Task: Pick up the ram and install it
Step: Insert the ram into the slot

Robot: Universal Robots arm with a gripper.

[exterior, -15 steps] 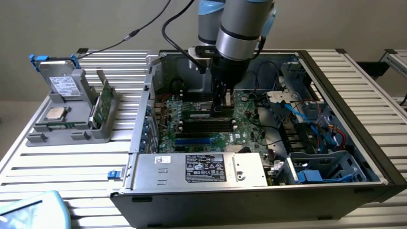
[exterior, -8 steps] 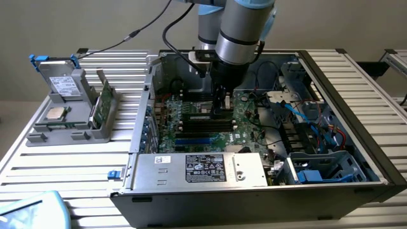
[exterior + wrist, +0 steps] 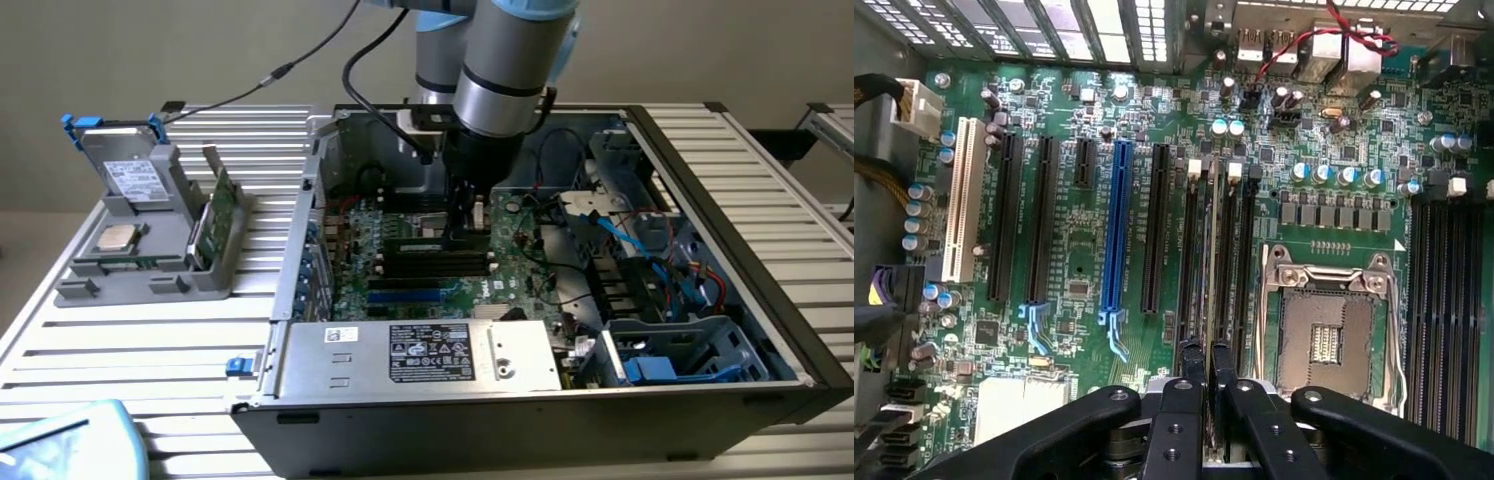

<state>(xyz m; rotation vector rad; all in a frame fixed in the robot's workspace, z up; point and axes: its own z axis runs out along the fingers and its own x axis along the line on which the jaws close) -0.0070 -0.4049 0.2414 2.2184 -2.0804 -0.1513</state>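
**Memory stick held over its slot.** A slatted metal bench (image 3: 134, 350) is shown carrying an open computer case (image 3: 534, 430), into which a robot arm (image 3: 501, 60) is seen reaching from above.

The pick-up part of the job can be judged done. The ram (image 3: 1210, 260), a thin green stick viewed edge-on by the wrist camera, is clamped between the closed fingers of the gripper (image 3: 1207, 352). It is lined up lengthways with the black memory slots (image 3: 1247, 260) just beside the processor socket (image 3: 1324, 330). Whether the stick has been pressed fully home cannot be told. The installation is therefore judged under way rather than finished, as the stick has not been let go.

Inside the case, the green motherboard (image 3: 400, 290) is laid flat. A silver power supply (image 3: 414, 355) is mounted along the near edge. A blue drive cage (image 3: 667, 365) and loose blue and red cables (image 3: 641, 240) are gathered toward the exterior view's right. The processor socket is seen without a chip.

At the exterior view's left, a grey holder (image 3: 94, 285) is set on the bench. In it:
- a hard drive (image 3: 134, 180) is propped at the back
- a broad green expansion card (image 3: 214, 215) is stood on edge
- a square silver processor chip (image 3: 118, 237) is laid flat
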